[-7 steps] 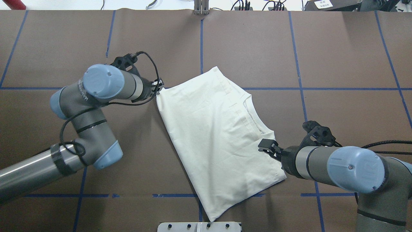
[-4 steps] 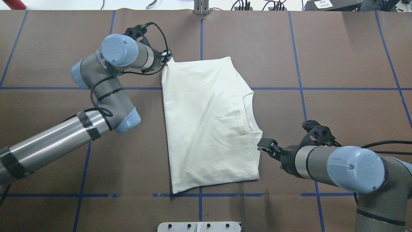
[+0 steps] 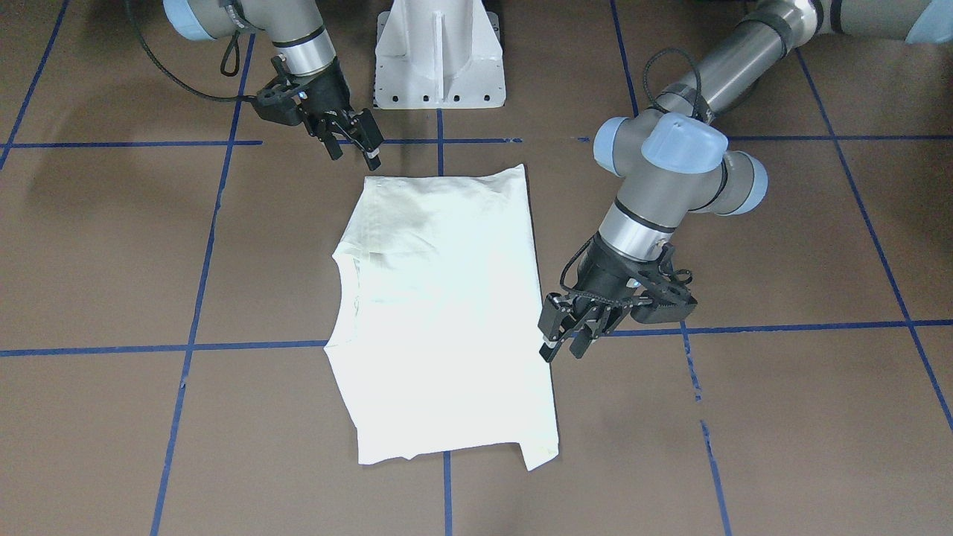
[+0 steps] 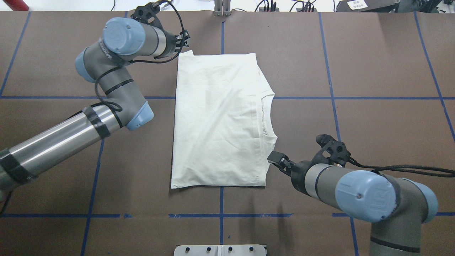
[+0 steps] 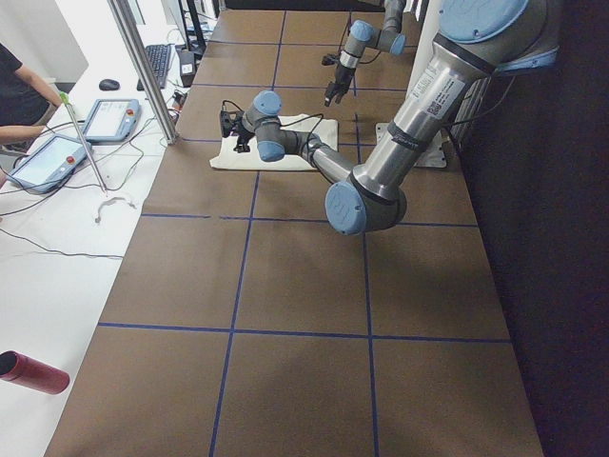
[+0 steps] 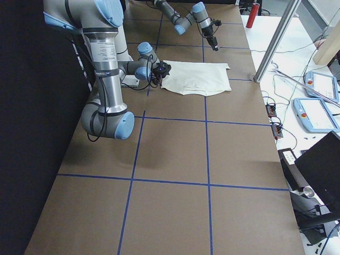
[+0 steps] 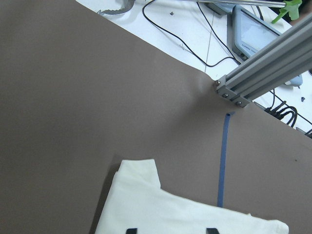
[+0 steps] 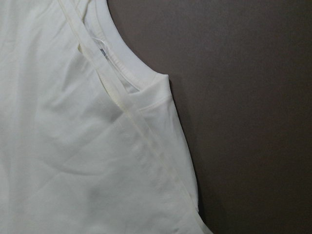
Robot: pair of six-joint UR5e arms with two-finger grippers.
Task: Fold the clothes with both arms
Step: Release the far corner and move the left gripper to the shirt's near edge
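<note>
Looking at the cream T-shirt (image 4: pixel 217 121) lying folded into a neat rectangle around the middle of the brown surface (image 4: pixel 373 64), plain side facing up (a few soft creases running across it). Straddling one of the blue tape lines (image 4: pixel 309 97), with the neckline (image 4: pixel 267 115) opening toward the robot's right. Also noticing a little flap (image 4: pixel 187 54) sticking out at the far-left corner.

Hovering the left hand (image 4: pixel 185 38) just past that flap, up off the cloth going by the front view. Keeping its fingers (image 7: pixel 130 230) spread wide and gripping nothing, judging by the two tips showing at the bottom of the left wrist view with the shirt's corner below them.

Holding the right hand (image 4: pixel 274 157) just beside the shirt's right edge, between the neckline and the near-right corner. Spreading those fingers apart too, going by the front view, and not clamping anything. Getting mostly cream fabric, the collar seam and bare brown surface in the right wrist view. Standing behind it all in the front view: the white pedestal (image 3: pixel 439 52).
</note>
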